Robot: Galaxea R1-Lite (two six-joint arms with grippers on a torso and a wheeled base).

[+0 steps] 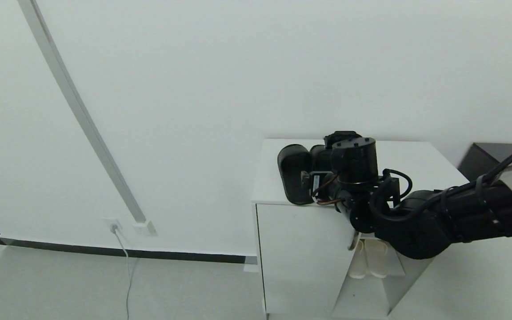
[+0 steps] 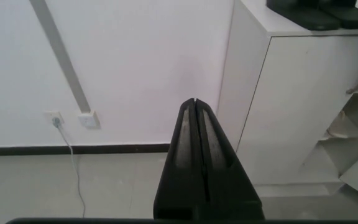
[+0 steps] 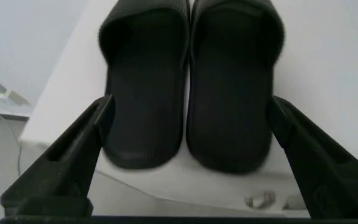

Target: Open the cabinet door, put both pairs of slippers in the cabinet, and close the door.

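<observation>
Right wrist view: the right claw (image 3: 189, 107) is spread wide, its fingers flanking the near ends of the black slippers (image 3: 188, 87), which lie side by side atop the cabinet (image 1: 300, 258). The left claw (image 2: 195, 106) is clenched empty, well apart from them.

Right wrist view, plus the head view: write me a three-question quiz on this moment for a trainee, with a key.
1. True or false: the black slippers lie side by side on top of the cabinet.
2. Pick one. The right gripper is: A) open, one finger on either side of the black pair; B) shut on one slipper; C) shut on the door edge.
3. In a few words: what already sits on the shelf inside the cabinet?

Key: 1 true. 2 A. 3 the white slippers.
</observation>
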